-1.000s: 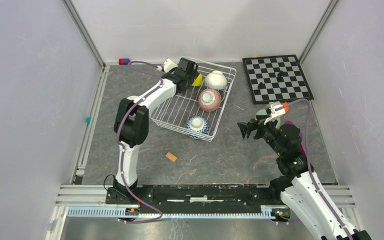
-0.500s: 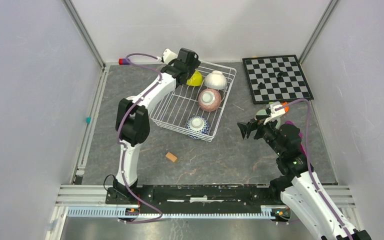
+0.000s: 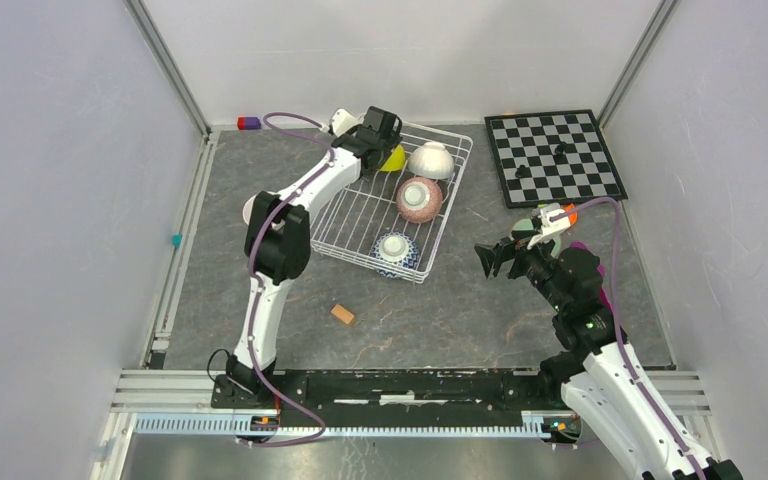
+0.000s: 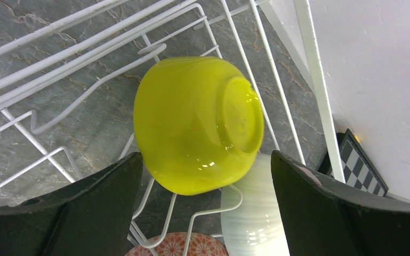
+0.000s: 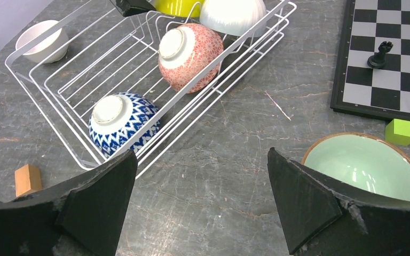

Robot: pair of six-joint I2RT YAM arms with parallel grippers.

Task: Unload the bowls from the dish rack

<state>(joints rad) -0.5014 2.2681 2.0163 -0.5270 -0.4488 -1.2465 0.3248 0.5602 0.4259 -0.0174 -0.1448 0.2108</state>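
So, top view: left gripper (image 3: 384,143) sits over the white wire dish rack's (image 3: 345,215) far corner, above the yellow-green glazed bowl (image 3: 393,159), probably the next pick. Right gripper (image 3: 487,257) waits beside the rack.

Left wrist: fingers spread, straddling that tipped bowl, no contact visible.

Right wrist: fingers spread, empty. Speckled pink bowl (image 5: 190,50), blue-and-white patterned bowl (image 5: 123,120) and ribbed white bowl (image 5: 234,15) are racked. Pale green bowl (image 5: 365,168) and plain white bowl (image 5: 40,40) are on the table.
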